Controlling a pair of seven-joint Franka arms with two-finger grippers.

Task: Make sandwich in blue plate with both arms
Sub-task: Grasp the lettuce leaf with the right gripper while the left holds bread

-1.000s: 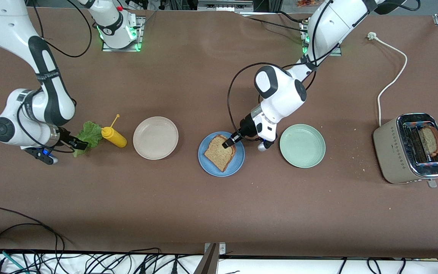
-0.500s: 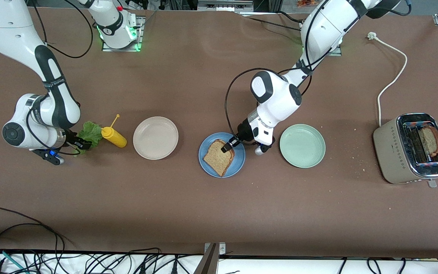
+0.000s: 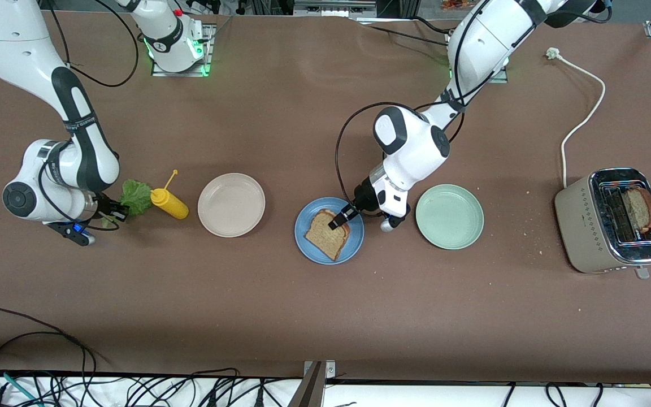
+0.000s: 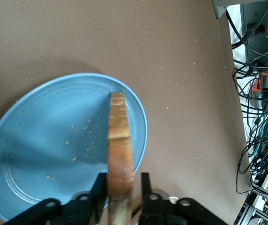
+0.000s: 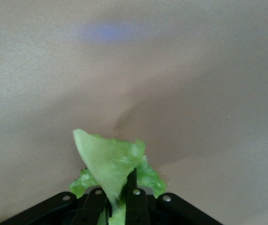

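The left gripper [image 3: 338,218] is over the blue plate [image 3: 311,250] with a slice of toast [image 3: 326,234] between its narrow jaws — the slice's low corner points down at the plate. The right gripper [image 3: 112,213] pinches the lettuce leaf [image 3: 135,196] near the table's right-arm end, beside the yellow bottle [image 3: 169,205] — well apart from the plate, so the leaf must travel toward the middle.

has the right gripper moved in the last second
Yes. The right gripper, now shut on the lettuce leaf, has shifted toward the yellow mustard bottle, which lies where it did.
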